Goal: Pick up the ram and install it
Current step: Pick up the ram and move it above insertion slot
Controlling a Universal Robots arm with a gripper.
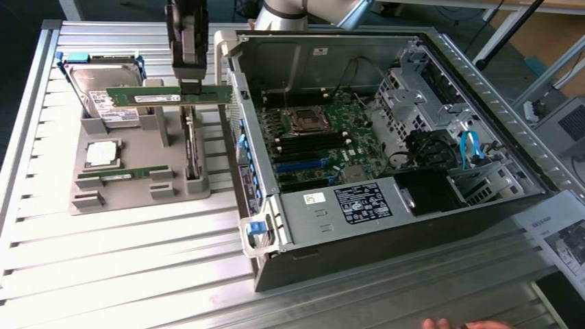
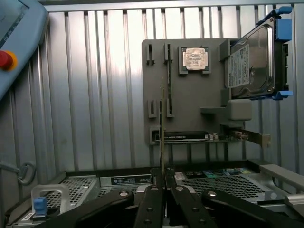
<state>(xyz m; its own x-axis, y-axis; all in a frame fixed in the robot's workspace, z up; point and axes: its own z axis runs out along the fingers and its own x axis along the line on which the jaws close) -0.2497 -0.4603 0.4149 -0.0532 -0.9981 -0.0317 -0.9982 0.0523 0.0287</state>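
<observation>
In the upper left of the exterior view the gripper (image 1: 190, 86) has its fingers pinched narrow on the ram (image 1: 146, 96). The green stick hangs level above the grey fixture tray (image 1: 137, 195), just left of the open computer case (image 1: 402, 229). The wrist view shows the stick edge-on between the black fingers (image 2: 153, 204) — a second green stick (image 1: 123, 175) seems to lie in a slot near the tray's left edge.
</observation>
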